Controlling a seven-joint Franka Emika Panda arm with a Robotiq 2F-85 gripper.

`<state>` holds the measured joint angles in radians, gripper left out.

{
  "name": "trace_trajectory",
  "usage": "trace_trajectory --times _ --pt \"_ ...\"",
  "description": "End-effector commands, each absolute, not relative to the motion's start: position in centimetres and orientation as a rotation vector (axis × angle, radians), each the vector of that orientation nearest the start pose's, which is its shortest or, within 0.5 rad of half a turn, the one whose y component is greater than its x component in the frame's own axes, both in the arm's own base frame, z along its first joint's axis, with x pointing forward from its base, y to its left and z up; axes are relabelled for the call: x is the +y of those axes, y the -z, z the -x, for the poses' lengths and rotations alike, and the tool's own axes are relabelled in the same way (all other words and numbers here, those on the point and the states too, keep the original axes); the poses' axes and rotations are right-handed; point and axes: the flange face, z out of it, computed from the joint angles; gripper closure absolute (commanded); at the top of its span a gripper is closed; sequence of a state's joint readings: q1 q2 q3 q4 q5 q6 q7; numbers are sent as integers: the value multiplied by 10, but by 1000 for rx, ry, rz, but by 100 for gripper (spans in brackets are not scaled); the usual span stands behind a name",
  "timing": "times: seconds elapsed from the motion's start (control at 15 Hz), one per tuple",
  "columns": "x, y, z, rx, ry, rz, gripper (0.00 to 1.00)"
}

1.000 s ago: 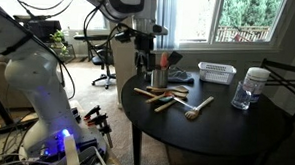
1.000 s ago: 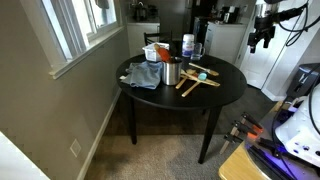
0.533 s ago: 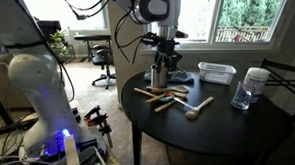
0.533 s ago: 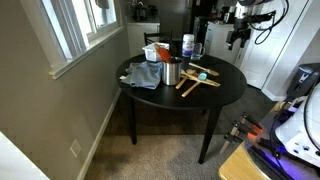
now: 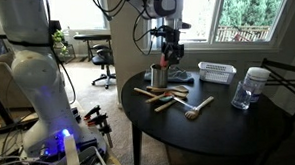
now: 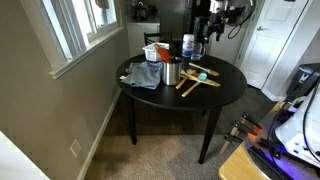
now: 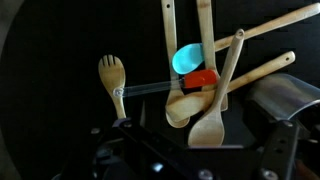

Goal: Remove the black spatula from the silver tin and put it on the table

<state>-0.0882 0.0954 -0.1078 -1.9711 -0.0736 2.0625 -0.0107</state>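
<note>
The silver tin (image 5: 159, 77) stands on the round black table (image 5: 226, 126) and also shows in an exterior view (image 6: 172, 73) and at the right edge of the wrist view (image 7: 286, 100). Dark and orange-tipped utensils stick up out of it. I cannot make out the black spatula for certain; a dark stick (image 5: 158, 63) in the tin may be it. My gripper (image 5: 167, 53) hangs high over the table near the tin, touching nothing (image 6: 213, 32). In the wrist view, my gripper (image 7: 190, 150) looks open and empty.
Several pale wooden spoons (image 7: 205, 110), a wooden fork (image 7: 112, 72) and an orange and blue utensil (image 7: 195, 68) lie on the table beside the tin. A white mesh basket (image 5: 216, 72), a glass jar (image 5: 251, 89) and a blue cloth (image 6: 143, 76) also sit there.
My arm has swung in from beside the table to above it, and the gripper is now near the tin and the loose utensils. Nothing on the table has moved.
</note>
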Motion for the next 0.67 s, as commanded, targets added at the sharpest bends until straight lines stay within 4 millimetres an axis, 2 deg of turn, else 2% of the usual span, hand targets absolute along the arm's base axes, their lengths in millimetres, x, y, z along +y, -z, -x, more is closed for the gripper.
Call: trace_trajectory --times 0.0,0.2,0.33,0.47,0.53,0.6 --pt "-90 -426 -607 210 -62 3264 0" --pt "-67 -426 -629 165 -88 3298 0" --pt "-49 -426 -635 47 -141 3233 0" --pt "-39 -431 -632 -86 -161 3125 0" --pt "-40 -423 -633 20 -134 3201 0" --pt "-37 -425 -634 4 -135 3192 0"
